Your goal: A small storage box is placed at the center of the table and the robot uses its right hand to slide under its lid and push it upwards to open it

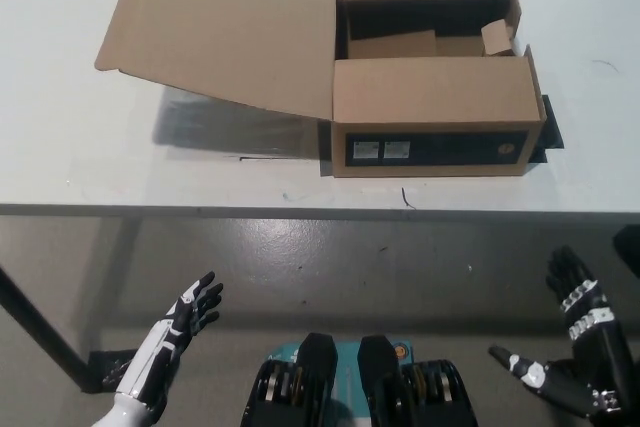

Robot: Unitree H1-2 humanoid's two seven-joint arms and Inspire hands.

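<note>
Table (pixel 120 172): white top, dark leg (pixel 35 322) at lower left.
Floor (pixel 330 267): grey, speckled, dimly lit.
</note>
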